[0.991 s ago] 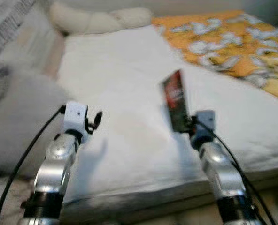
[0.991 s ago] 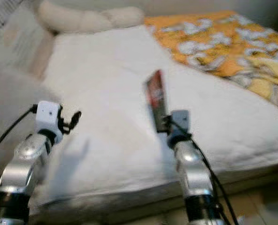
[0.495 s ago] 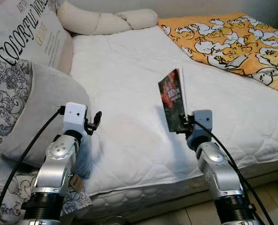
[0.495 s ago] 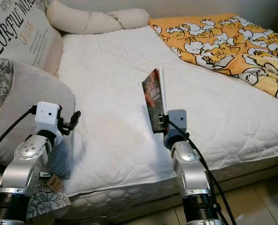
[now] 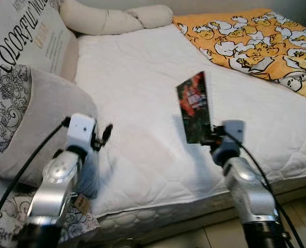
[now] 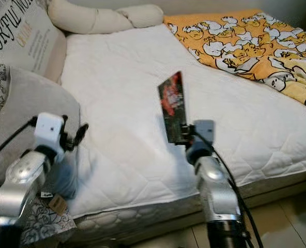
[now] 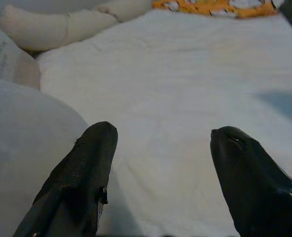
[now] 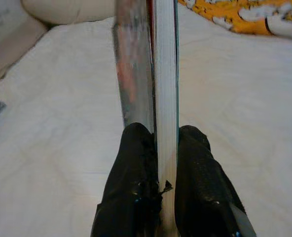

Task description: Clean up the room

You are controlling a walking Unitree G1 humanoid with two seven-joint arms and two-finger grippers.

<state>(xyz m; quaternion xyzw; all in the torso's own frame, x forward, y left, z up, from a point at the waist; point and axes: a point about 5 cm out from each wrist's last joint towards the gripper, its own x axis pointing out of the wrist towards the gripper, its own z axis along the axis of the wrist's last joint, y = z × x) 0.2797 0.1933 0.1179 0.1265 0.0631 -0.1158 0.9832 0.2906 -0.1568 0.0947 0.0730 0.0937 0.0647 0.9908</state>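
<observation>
A thin book [image 5: 195, 107] with a dark red cover stands upright above the white mattress [image 5: 137, 82], clamped at its lower edge by my right gripper [image 5: 209, 139]. In the right wrist view both fingers [image 8: 131, 182] press against the book [image 8: 158, 74], seen edge-on with its white pages. My left gripper [image 5: 105, 135] hovers at the mattress's near left part beside a grey pillow [image 5: 44, 119]. Its two fingers [image 7: 82, 173] stand wide apart with nothing between them, over the white sheet.
A printed pillow [image 5: 29, 36] and a patterned one [image 5: 3, 108] lie at the left. A cream bolster [image 5: 111, 18] lies along the bed's head. An orange cartoon blanket [image 5: 256, 36] covers the bed's far right. Tiled floor [image 5: 297, 206] shows below the mattress edge.
The camera has steadied from blur and shifted slightly. My right gripper has turned the book a little, so its cover faces me more. The left arm has barely moved.
</observation>
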